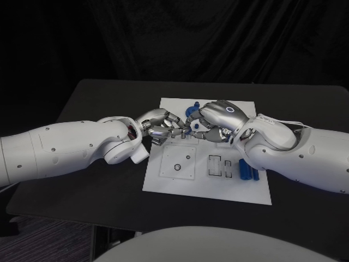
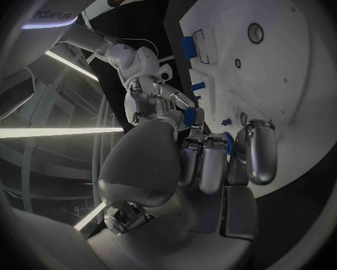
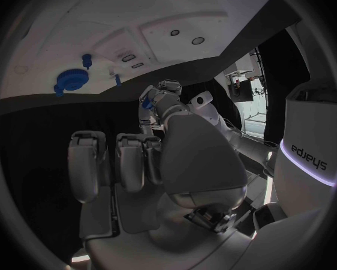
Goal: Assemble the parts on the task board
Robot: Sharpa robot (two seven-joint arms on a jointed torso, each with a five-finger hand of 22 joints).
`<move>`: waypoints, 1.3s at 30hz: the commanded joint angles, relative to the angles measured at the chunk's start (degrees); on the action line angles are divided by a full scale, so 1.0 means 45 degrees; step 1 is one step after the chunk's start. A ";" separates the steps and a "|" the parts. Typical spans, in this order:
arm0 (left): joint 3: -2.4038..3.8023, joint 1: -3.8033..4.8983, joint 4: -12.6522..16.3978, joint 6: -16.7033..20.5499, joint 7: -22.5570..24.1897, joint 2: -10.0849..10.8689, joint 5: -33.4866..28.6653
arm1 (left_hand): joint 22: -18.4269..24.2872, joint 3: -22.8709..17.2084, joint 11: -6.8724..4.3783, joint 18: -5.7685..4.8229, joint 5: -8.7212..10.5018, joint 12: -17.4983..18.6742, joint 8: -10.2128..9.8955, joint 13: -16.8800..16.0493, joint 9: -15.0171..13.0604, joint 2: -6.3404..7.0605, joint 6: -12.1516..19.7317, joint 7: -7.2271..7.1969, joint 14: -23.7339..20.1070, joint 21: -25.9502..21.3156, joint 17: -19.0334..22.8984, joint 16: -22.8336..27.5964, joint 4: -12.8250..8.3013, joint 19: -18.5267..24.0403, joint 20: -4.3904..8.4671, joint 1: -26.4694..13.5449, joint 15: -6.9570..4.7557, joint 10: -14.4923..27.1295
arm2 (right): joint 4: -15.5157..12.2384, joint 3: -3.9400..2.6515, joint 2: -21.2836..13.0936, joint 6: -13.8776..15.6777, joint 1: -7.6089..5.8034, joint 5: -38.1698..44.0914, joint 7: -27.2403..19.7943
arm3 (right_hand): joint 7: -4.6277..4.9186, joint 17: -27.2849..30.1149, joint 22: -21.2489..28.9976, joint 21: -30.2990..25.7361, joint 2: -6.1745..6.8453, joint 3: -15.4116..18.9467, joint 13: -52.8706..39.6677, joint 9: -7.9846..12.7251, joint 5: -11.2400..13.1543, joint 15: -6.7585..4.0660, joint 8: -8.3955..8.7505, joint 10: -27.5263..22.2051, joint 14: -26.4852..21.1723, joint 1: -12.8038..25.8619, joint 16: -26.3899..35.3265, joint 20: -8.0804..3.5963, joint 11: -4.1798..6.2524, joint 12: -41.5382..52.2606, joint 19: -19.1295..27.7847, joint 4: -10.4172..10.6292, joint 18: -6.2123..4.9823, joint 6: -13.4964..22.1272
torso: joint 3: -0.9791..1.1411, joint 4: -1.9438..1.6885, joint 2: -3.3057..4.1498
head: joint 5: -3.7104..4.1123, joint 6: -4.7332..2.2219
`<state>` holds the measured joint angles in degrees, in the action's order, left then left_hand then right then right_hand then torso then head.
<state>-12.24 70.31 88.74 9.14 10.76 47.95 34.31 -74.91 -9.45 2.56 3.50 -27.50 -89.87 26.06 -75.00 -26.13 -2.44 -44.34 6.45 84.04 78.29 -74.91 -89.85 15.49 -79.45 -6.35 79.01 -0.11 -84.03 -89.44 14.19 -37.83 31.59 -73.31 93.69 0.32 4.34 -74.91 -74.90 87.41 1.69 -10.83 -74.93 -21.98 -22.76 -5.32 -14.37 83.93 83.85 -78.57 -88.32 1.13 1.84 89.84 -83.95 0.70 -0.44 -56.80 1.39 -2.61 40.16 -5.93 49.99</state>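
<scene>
The white task board (image 1: 210,190) lies in the middle of the black table. My left hand (image 1: 160,124) and right hand (image 1: 219,117) meet fingertip to fingertip above its far half. A small blue part (image 1: 197,126) sits between them. In the left wrist view a blue part (image 2: 227,140) shows between my left hand's (image 2: 213,162) curled fingers, and my right hand (image 2: 157,96) pinches a blue piece (image 2: 191,116) just beyond. In the right wrist view my right hand's fingers (image 3: 116,162) are curled in, and my left hand (image 3: 161,99) carries a blue bit (image 3: 147,105).
More blue parts stand at the board's far end (image 1: 194,107) and lie along its right edge (image 1: 247,170). A round blue part (image 3: 71,78) and a small blue pin (image 3: 86,59) stand on the board (image 3: 101,30). A square plate with holes (image 1: 178,162) and slots (image 1: 216,165) lie nearer me.
</scene>
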 commanded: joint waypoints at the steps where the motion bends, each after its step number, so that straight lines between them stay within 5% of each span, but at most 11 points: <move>1: 0.0012 -0.0024 0.0057 -0.0138 0.0182 -0.0025 -0.0100 | -0.2085 0.0015 -0.0079 0.0020 -0.0222 -0.0029 0.0098 -0.3333 0.0025 0.0023 -0.0103 0.0003 0.1324 -0.0085 -0.3354 -0.0033 -0.0132 -0.0008 0.0081 0.0236 -0.0074 -0.1327 | 0.0002 -0.0010 0.0016 -0.0049 0.0027 0.0030 0.0054 | -0.0359 -0.2528 -0.3131 -0.0026 -0.0150 -0.0064 -0.3349 -0.2419 -0.0036 0.0065 -0.0349 0.1349 0.1194 0.0006 0.0051 0.0021 -0.0079 0.0034 -0.1044 -0.0014 -0.0070 -0.0484 | -0.0007 -0.0013 -0.0006 | 0.0016 0.0003; 8: 0.0012 -0.0026 0.0046 -0.0145 0.0157 -0.0023 -0.0100 | -0.2100 0.0031 -0.0108 0.0021 -0.0433 -0.0029 0.0255 -0.3333 0.0002 0.0105 -0.0255 -0.0038 0.1324 -0.0103 -0.3354 -0.0033 -0.0229 -0.0010 0.0100 0.0404 -0.0094 -0.1327 | 0.0031 -0.0010 0.0006 -0.0068 0.0027 0.0031 0.0146 | -0.0339 -0.2531 -0.3119 -0.0058 -0.0153 -0.0085 -0.3349 -0.2451 -0.0055 0.0078 -0.0339 0.1349 0.1195 -0.0017 0.0049 0.0032 -0.0097 0.0034 -0.1028 -0.0041 -0.0079 -0.0478 | -0.0005 -0.0005 -0.0010 | 0.0011 0.0003; 18: 0.0012 -0.0034 0.0009 0.0085 0.0361 -0.0051 -0.0100 | -0.2151 -0.0010 -0.0339 0.0027 -0.0871 -0.0029 0.1250 -0.3333 -0.0614 0.0057 -0.0478 -0.0299 0.1324 -0.0165 -0.3354 -0.0033 -0.0354 -0.0024 0.0273 0.0735 -0.0283 -0.1327 | 0.0036 -0.0010 -0.0035 -0.0246 0.0028 0.0031 0.0215 | -0.0285 -0.2479 -0.3109 -0.0084 -0.0147 -0.0095 -0.3349 -0.2519 0.0093 0.0122 -0.0268 0.1349 0.1183 0.0010 0.0076 0.0070 -0.0147 0.0034 -0.1015 -0.0058 -0.0086 -0.0404 | -0.0001 0.0004 -0.0012 | -0.0001 0.0003; 28: 0.0013 -0.0039 -0.0178 0.0592 0.0523 -0.0143 -0.0100 | -0.2199 -0.0278 -0.0399 0.0018 -0.1424 -0.0029 0.1661 -0.3333 -0.0899 0.0193 -0.0496 -0.0354 0.1324 -0.0173 -0.3354 -0.0033 -0.0507 -0.0062 0.0351 0.1015 -0.0354 -0.1327 | -0.0059 -0.0010 -0.0110 -0.0408 0.0028 0.0284 0.0344 | -0.0090 -0.2412 -0.3087 -0.0145 0.0051 0.0090 -0.3349 -0.2630 0.1840 0.0203 0.0447 0.1349 0.1168 0.0400 0.0110 0.0184 -0.0222 0.0034 -0.0984 0.0147 -0.0104 0.0133 | 0.0006 0.0011 -0.0024 | 0.0057 0.0003; 39: 0.0013 -0.0040 -0.0330 0.0480 0.0342 -0.0204 -0.0271 | -0.2216 -0.0320 -0.0425 0.0016 -0.1562 -0.0029 0.1842 -0.3333 -0.1041 0.0297 -0.0515 -0.0380 0.1324 -0.0177 -0.3354 -0.0033 -0.0472 -0.0077 0.0372 0.0977 -0.0378 -0.1327 | -0.0048 -0.0009 -0.0145 -0.0489 0.0028 0.0525 0.0592 | -0.0210 -0.2374 -0.3080 -0.0166 0.0134 0.0274 -0.3349 -0.3032 0.2306 0.0203 0.0260 0.1349 0.1160 0.0552 0.0130 0.0189 -0.0211 0.0034 -0.0975 0.0338 -0.0110 -0.0280 | 0.0009 0.0032 -0.0016 | 0.0049 0.0003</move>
<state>-12.31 70.10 87.63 10.25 11.66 46.93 34.26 -74.91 -9.54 1.51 3.50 -34.33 -89.89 31.74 -75.04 -26.95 -1.39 -45.58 6.01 84.06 77.63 -74.91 -89.85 14.44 -79.79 -5.21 83.22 -1.34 -83.44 -89.57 14.05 -38.32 30.58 -73.31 94.96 1.41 3.55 -74.91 -74.90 86.90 1.74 -9.72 -74.91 -25.75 -12.73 -4.74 -12.93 84.13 84.00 -76.04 -88.11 1.55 1.21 89.84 -83.94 1.99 -0.45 -57.64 1.43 -2.52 40.06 -5.64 49.99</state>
